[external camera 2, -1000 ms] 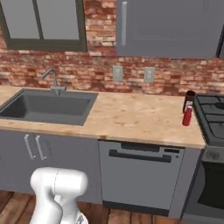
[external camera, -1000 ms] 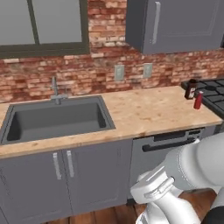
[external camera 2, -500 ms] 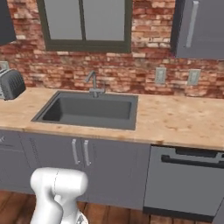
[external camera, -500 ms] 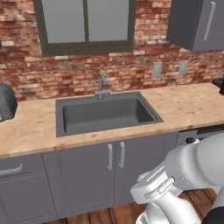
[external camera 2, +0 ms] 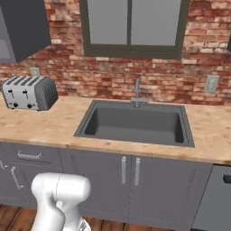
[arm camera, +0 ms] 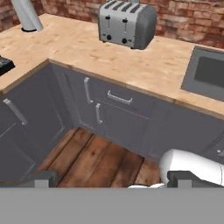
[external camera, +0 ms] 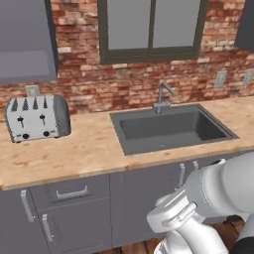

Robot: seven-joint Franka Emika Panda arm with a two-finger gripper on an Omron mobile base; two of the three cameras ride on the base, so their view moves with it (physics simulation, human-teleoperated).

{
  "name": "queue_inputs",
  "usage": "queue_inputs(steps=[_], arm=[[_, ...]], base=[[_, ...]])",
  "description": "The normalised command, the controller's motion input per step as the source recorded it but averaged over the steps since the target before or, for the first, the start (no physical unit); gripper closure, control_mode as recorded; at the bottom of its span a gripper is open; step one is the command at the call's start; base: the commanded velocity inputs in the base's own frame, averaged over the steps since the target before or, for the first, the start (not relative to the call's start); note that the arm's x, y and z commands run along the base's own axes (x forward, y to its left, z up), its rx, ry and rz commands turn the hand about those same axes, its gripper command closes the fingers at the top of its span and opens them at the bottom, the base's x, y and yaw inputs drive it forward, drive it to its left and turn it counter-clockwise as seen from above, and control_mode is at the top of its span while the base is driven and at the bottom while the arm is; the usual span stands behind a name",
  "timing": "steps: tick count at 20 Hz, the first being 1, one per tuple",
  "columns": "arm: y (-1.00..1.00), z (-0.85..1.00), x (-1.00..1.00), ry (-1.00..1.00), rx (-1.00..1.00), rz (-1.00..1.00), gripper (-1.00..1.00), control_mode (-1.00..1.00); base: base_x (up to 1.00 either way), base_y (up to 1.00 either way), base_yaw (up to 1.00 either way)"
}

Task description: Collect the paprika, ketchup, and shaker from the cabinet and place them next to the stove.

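You are in a travel step: the base faces the sink stretch of the kitchen and the arm is folded low, so no pick or placement is in hand. Judging from the task, nothing here can be collected or set down; the paprika, ketchup and shaker sit nowhere in these views, and neither does the stove, but the earlier views show the ketchup on the counter beside it; you cannot say where the paprika and shaker stand. Scanning from the left, a grey wall cabinet (external camera: 26, 39) hangs above the counter corner, though you cannot make out whether it stands open or what it holds, and it may be the one to collect from. Below it a silver four-slot toaster (external camera: 36, 118) stands on the wooden counter (external camera: 74, 151), just in front of the brick wall (external camera: 84, 84). Moving right, a dark sink (external camera: 168, 129) is set into the counter with its tap (external camera: 162, 96) at the back edge, under a dark-framed window (external camera: 151, 30). Further right, two wall outlets (external camera: 221, 78) sit on the brick. Grey base cabinets (external camera 2: 131, 180) with bar handles run beneath the counter, above a wooden plank floor (arm camera: 100, 162). In the hand view the gripper (arm camera: 111, 180) points down at the floor near the corner units; its fingertips stand well apart with nothing between them, so treat it as released and empty. The next move calls for positioning the base at the cabinet, then reaching the arm into it if the shaker proves to be there.
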Motion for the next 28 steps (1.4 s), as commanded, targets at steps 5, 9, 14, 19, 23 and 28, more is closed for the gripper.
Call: queue_inputs(steps=[5, 9, 14, 19, 23, 28], arm=[[0.00, 0.00, 0.00, 0.00, 0.00, 0.00, -1.00, 1.00], [0.00, 0.00, 0.00, 0.00, 0.00, 0.00, -1.00, 1.00], [0.00, 0.00, 0.00, 0.00, 0.00, 0.00, -1.00, 1.00], [0.00, 0.00, 0.00, 0.00, 0.00, 0.00, -1.00, 1.00], [0.00, 0.00, 0.00, 0.00, 0.00, 0.00, -1.00, 1.00], [0.00, 0.00, 0.00, 0.00, 0.00, 0.00, -1.00, 1.00]], base=[[0.42, 0.67, 0.00], [0.14, 0.84, 0.04], [0.07, 0.80, 0.02], [0.29, 0.76, 0.01], [0.84, 0.60, 0.03], [0.99, 0.51, 0.08]])
